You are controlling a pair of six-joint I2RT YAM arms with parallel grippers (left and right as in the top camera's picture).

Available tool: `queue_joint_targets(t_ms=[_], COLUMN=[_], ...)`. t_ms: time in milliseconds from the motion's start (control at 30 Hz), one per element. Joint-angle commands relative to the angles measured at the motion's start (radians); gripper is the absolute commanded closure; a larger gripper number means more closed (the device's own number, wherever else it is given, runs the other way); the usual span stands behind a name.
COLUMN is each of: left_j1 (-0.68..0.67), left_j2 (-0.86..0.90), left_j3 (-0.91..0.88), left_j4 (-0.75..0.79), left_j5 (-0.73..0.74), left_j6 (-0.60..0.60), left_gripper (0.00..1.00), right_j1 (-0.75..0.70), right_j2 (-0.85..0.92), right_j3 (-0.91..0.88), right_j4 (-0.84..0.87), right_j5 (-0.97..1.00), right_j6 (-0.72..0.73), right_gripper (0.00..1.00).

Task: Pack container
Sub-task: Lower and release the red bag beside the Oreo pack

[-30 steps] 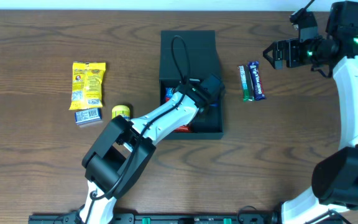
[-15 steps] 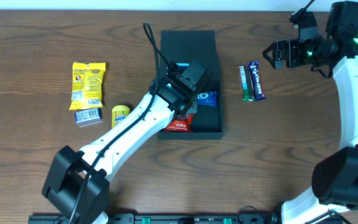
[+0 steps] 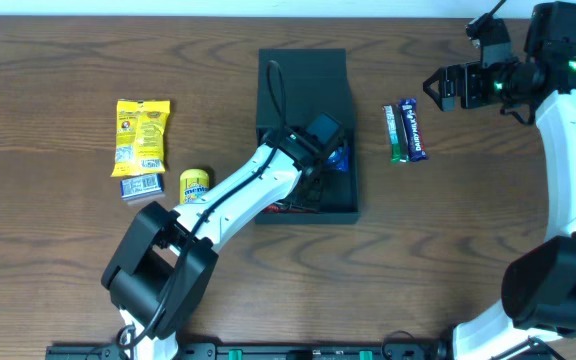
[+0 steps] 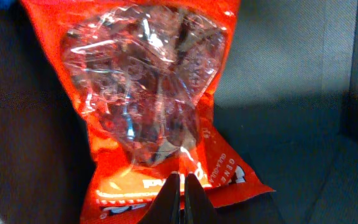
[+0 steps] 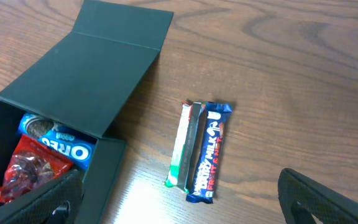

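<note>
a: overhead, what's pictured?
b: the container (image 3: 303, 85), lid flap laid back, sits at upper centre of the table (image 3: 68, 270). the left gripper (image 3: 323, 135) reaches down into its open tray. the right gripper (image 3: 446, 88) hovers at upper right, jaws spread, empty, near 2 snack bars (image 3: 406, 130).
a: left wrist?
b: its fingers are pressed together at the bottom edge, over a red packet (image 4: 154, 93) on the dark floor. whether they pinch it, i cannot tell.
a: right wrist?
b: the container fills the upper left, with an oreo pack (image 5: 58, 140) beside the red packet inside. the snack bars lie at centre on the wood.
</note>
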Motion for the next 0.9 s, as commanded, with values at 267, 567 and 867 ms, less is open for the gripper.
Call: queue_joint_targets(t_ms=[267,567,867], left_j1=[0.002,0.003,0.003], left_j2=[0.135,0.097,-0.11], left_j3=[-0.006,-0.002,-0.002], left_j4=[-0.005,-0.007,0.036], left_j5=[-0.041,-0.103,-0.22], left_j6=[0.023,-0.013,-0.016], left_gripper=[0.94,0.94,0.94], right_j1=[-0.009,-0.009,-0.009], right_j2=[0.013,0.013,0.013], right_j3=[0.001,0.001,0.001], right_j4=[0.0,0.006,0.014], right_j5=[-0.008,-0.008,-0.008], right_j6=[0.01,0.009,0.01], right_gripper=[0.01,0.01,0.01])
